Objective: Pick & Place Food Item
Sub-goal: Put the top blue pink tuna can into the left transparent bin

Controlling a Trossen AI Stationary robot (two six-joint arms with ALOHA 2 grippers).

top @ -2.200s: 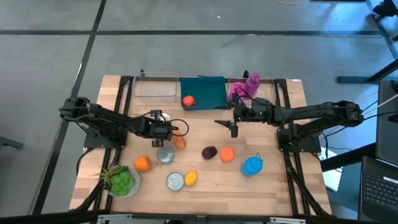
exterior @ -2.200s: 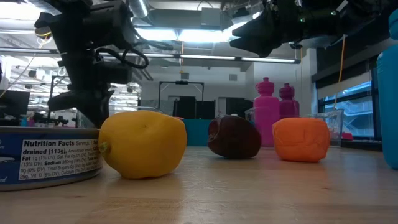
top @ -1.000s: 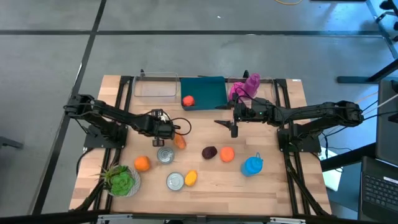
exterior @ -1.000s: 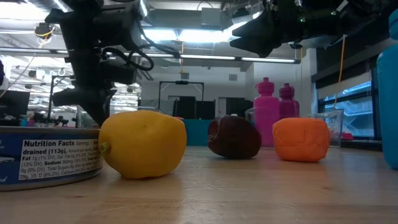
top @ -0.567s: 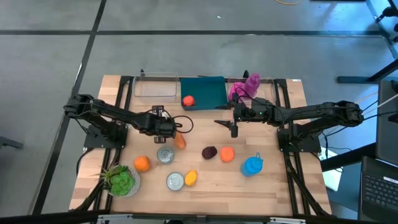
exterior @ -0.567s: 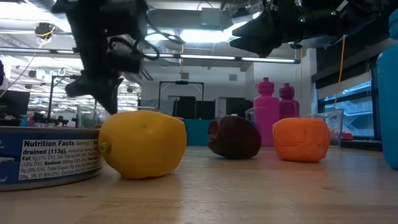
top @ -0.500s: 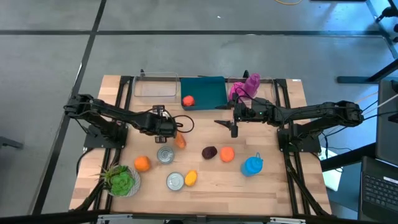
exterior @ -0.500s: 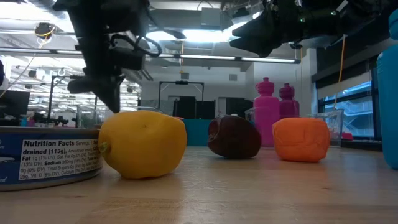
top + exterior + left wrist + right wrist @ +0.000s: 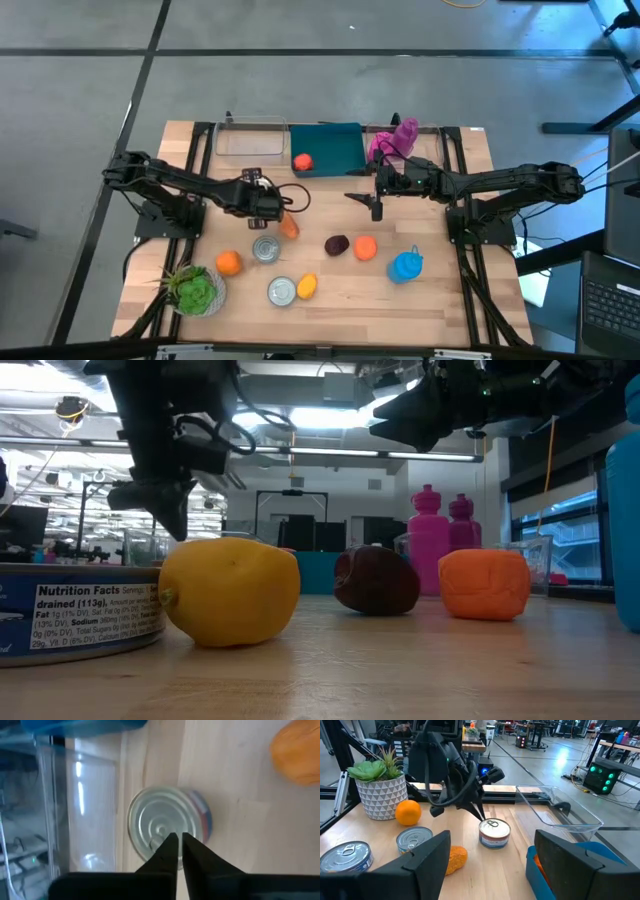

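A silver tin can [image 9: 165,817] stands upright on the table beside the clear container [image 9: 85,810]; the right wrist view shows the can [image 9: 494,834] too. My left gripper [image 9: 176,840] is shut, slants down, and hangs just above the can's lid; its tip [image 9: 481,816] shows a small gap over it. From above, the left gripper [image 9: 272,206] hides the can. An orange food piece [image 9: 290,227] lies on the table just right of it. My right gripper [image 9: 375,205] waits open, held level above the table's middle, with nothing between its fingers.
Two more cans [image 9: 265,248] [image 9: 282,290], a lemon [image 9: 307,286], an orange [image 9: 229,262], a dark plum [image 9: 337,244], an orange item [image 9: 365,247], a blue bottle [image 9: 405,265] and a potted succulent [image 9: 195,290] fill the near half. A teal bin [image 9: 335,140] holding a red fruit [image 9: 302,161] and pink bottles [image 9: 395,140] stand at the far edge.
My left gripper, shut all the while, has risen from the can's lid and tipped slightly; in the low view its tip now stands higher than a second ago. The can has stayed in place.
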